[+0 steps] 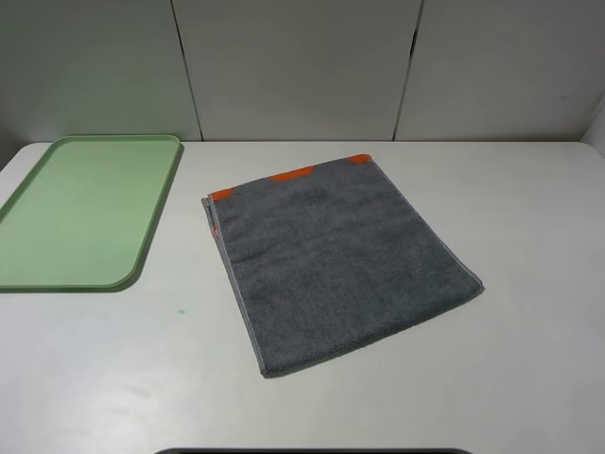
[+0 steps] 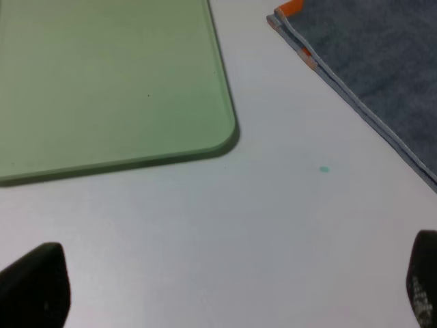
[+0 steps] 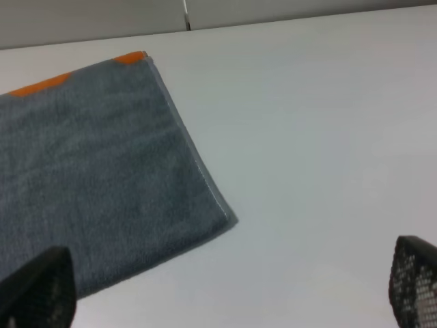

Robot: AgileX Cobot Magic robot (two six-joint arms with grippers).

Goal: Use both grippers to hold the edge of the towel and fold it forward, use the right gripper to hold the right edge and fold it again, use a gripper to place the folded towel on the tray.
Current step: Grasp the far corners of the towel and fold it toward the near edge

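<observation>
Black fork-pronged jaws gape wide on both sides, empty; dark grey terry towel [image 1: 331,255] lies ahead between them, nearer the right pair

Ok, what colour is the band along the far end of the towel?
The band is orange, against the dark grey towel; clearest in the exterior high view.

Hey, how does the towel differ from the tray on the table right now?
The towel is dark grey fuzzy cloth with orange at its far edge; the tray is plain pale green and smooth. The towel has sharp corners and lies skewed; the tray has rounded corners and a raised rim. Both lie flat on the white table, apart.
</observation>
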